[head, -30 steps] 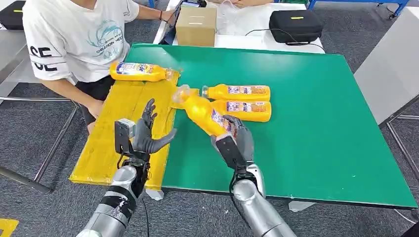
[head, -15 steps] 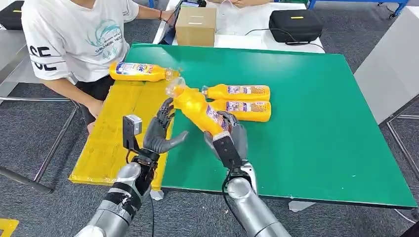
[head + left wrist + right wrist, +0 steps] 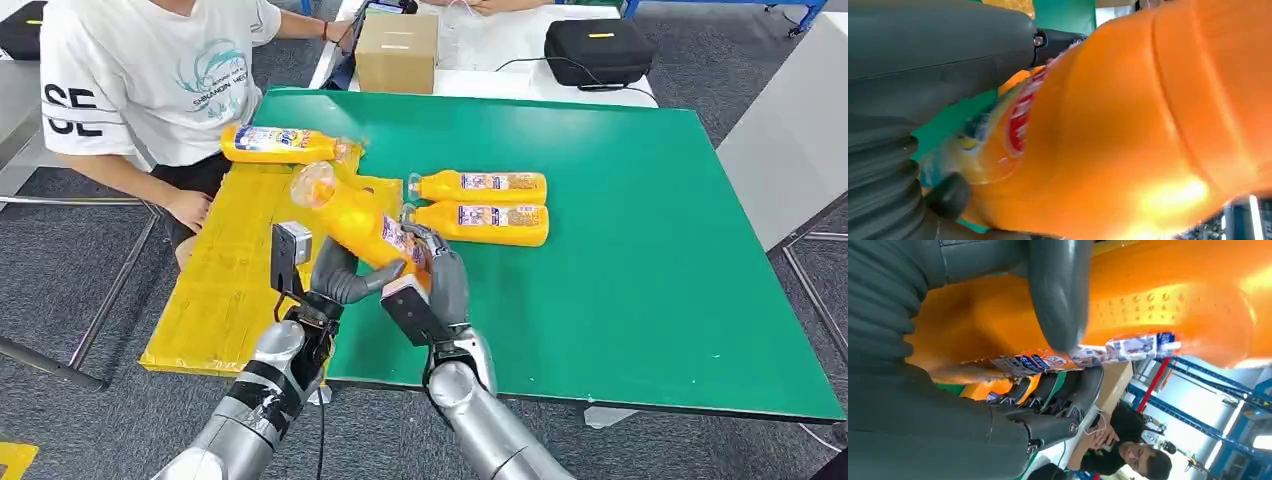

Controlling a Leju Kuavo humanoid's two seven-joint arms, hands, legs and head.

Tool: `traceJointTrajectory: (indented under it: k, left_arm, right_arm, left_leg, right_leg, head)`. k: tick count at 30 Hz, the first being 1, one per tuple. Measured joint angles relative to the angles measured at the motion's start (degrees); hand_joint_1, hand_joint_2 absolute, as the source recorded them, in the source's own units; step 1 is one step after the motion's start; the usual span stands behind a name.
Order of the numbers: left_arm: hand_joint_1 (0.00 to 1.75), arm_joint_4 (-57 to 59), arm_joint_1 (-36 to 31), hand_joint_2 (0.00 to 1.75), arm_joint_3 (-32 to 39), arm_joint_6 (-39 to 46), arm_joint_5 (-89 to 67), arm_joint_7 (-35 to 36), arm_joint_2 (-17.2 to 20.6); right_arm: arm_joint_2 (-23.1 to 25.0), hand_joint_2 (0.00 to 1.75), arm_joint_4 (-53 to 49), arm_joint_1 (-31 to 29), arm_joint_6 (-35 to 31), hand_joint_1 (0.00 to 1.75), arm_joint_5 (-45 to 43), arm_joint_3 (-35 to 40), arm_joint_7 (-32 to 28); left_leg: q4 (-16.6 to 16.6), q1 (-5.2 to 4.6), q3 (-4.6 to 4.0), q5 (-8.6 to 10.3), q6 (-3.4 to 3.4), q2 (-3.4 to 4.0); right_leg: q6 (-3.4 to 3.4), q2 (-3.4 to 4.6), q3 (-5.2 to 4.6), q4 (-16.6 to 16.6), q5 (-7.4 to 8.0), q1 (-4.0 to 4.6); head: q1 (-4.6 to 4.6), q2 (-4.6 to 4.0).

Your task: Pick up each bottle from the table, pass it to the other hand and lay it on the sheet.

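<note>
My right hand grips an orange bottle by its lower body and holds it tilted above the table's near left, cap end up over the yellow sheet. My left hand is spread against the bottle's underside, thumb stretched beneath it toward the right hand. In the left wrist view the bottle lies between thumb and fingers. In the right wrist view the right thumb crosses the bottle. Another bottle lies at the sheet's far end. Two more bottles lie side by side on the green table.
A person in a white shirt sits at the table's far left corner, one hand by the sheet's edge. A cardboard box and a black case stand on the white table behind.
My right hand has carried the bottle left and up, over the sheet's edge. My left hand has moved right and come in under the bottle until it touches it.
</note>
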Motion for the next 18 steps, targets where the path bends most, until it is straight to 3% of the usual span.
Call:
traceJointTrajectory:
  k: [6,7,13,14,18]
  left_arm:
    - [0.0,0.0,-0.24,1.75,-0.11,0.33,0.2,-0.15,-0.04]
    - [0.4,0.0,-0.26,1.75,-0.17,0.77,0.2,-0.2,-0.04]
    - [0.4,0.04,-0.21,1.75,-0.53,2.01,0.98,-0.92,-0.09]
    - [1.75,0.04,-0.21,1.75,-0.53,2.05,1.03,-0.94,-0.09]
    - [1.75,0.04,-0.14,1.75,-0.5,2.1,1.26,-0.96,-0.09]
  right_arm:
    - [0.42,1.75,1.64,-0.64,0.2,1.75,-0.15,0.85,0.11]
    - [0.44,1.75,1.88,-0.69,0.31,1.75,-0.44,1.07,0.09]
    - [1.25,1.75,2.8,-1.16,0.7,1.75,-1.51,1.47,-0.07]
    - [1.27,1.75,2.95,-1.25,0.7,1.75,-1.68,1.51,-0.09]
    - [1.29,1.75,3.24,-1.29,0.7,1.75,-1.99,1.58,-0.15]
  left_leg:
    - [0.0,-0.01,-0.01,0.0,0.0,-0.01]
    - [0.0,-0.01,-0.02,0.0,0.0,-0.01]
    - [0.0,-0.01,-0.03,0.0,0.0,-0.01]
    - [0.0,-0.01,-0.03,0.0,0.0,-0.01]
    - [0.0,0.0,-0.03,0.0,0.0,-0.01]
  right_leg:
    - [0.0,0.0,0.0,0.0,0.0,-0.01]
    - [0.0,0.0,0.0,0.0,0.0,-0.01]
    - [0.0,0.0,-0.02,0.0,0.0,-0.01]
    - [0.0,0.0,-0.02,0.0,0.0,-0.01]
    - [0.0,0.0,-0.02,0.0,0.0,0.0]
  head:
    - [0.0,0.0]
    - [0.0,0.0]
    - [0.0,0.0]
    - [0.0,0.0]
    - [0.0,0.0]
